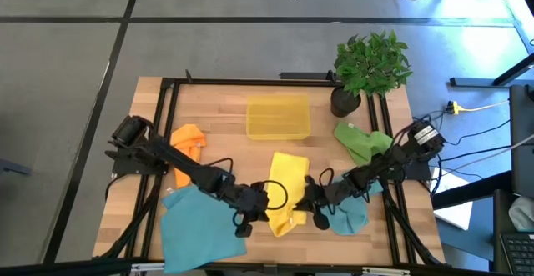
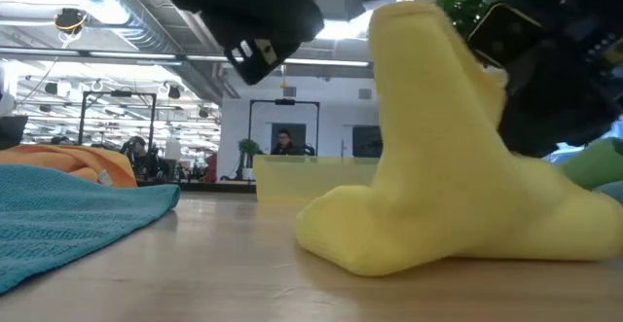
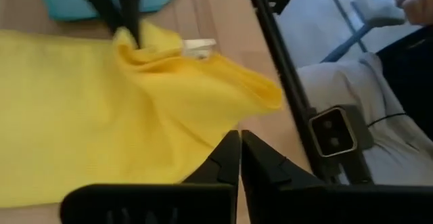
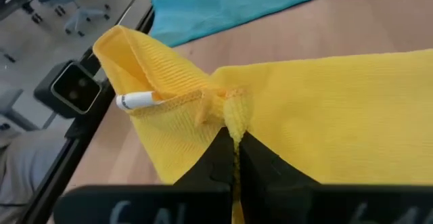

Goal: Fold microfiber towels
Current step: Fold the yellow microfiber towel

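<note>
Here the right tool (image 4: 235,158) is clamped on the hemmed edge of the yellow towel (image 1: 288,188), lifting a peak; the left tool (image 3: 239,162) is nearly shut and empty close by. The towel lies mid-table, near the front. It looks soft, light and limp, so corners are the best hold. Towels counted: one yellow, one orange (image 1: 189,140), one green (image 1: 360,141), two teal (image 1: 193,224).

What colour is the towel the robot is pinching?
Yellow towel, clearest in the right wrist view.
</note>
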You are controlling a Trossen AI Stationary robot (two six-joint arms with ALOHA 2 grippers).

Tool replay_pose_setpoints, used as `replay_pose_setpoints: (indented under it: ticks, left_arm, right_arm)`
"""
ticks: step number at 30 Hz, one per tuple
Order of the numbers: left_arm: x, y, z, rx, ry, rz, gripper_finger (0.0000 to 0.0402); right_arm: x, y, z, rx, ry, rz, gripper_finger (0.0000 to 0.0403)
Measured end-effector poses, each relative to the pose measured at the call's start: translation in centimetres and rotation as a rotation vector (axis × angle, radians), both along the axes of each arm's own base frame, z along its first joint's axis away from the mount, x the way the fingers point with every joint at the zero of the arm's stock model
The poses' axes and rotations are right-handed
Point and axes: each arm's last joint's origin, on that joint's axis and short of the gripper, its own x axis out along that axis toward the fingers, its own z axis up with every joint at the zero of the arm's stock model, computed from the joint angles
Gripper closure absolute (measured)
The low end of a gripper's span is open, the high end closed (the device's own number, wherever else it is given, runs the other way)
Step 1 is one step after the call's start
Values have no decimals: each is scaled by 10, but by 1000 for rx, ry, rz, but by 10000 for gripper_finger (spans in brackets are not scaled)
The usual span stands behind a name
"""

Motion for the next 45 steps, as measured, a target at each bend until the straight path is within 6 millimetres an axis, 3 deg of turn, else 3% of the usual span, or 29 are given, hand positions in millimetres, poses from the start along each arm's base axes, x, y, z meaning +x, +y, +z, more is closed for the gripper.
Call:
replay_pose_setpoints:
  ticks: [13,18,23,27,34,45]
  left_arm:
    - [-24,-14,-26,81,-39,150,259]
    - [-34,-12,-37,127,-39,256,221]
    - [-40,-10,-46,60,-60,320,194]
    - [-52,-2,-63,-25,-40,346,186]
    - [-65,1,-79,-228,-270,358,185]
    - [-33,-18,-104,-198,-319,336,185]
  right_arm:
    - [10,-19,0,80,30,-108,397]
    - [11,-24,-1,78,40,-129,397]
    - [11,-25,-1,78,41,-130,397]
    - [11,-25,-1,78,41,-130,397]
    - [11,-25,-1,77,41,-128,397]
    - [11,-25,-1,70,39,-125,397]
